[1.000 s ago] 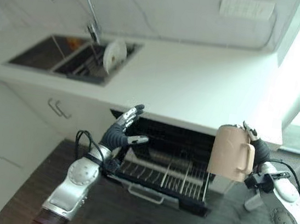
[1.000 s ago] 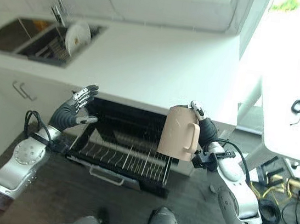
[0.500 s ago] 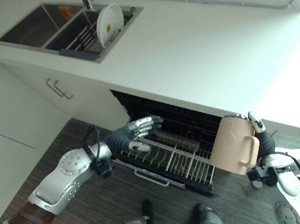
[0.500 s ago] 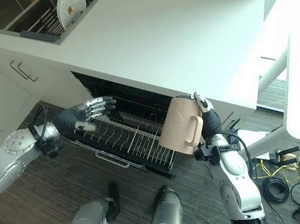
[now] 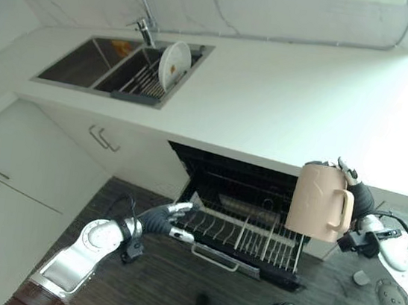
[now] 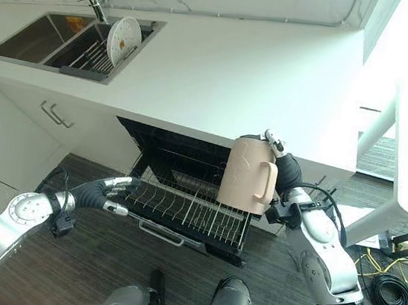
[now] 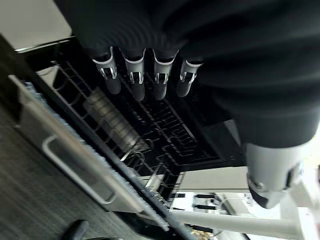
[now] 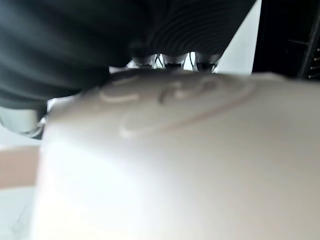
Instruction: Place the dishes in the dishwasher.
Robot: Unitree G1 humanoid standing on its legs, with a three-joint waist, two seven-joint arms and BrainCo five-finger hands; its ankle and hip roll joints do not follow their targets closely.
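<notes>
Beige mug [image 6: 248, 176], clamped in the right hand [image 6: 284, 171] at frame centre-right above the pulled-out dishwasher rack [image 6: 189, 211], awaits lowering among the tines, while the left hand [image 6: 101, 188], fingers straight and apart, moves down by the rack's left corner.

The counter [image 5: 286, 103] runs across the back, with the sink [image 5: 87, 69] set into its left end and a plate [image 5: 173, 64] standing on edge in the sink's right basin. Under the counter, the dishwasher rack [image 5: 245, 237] is pulled out forward. A mug [image 5: 318, 201] hangs above the rack's right end.
</notes>
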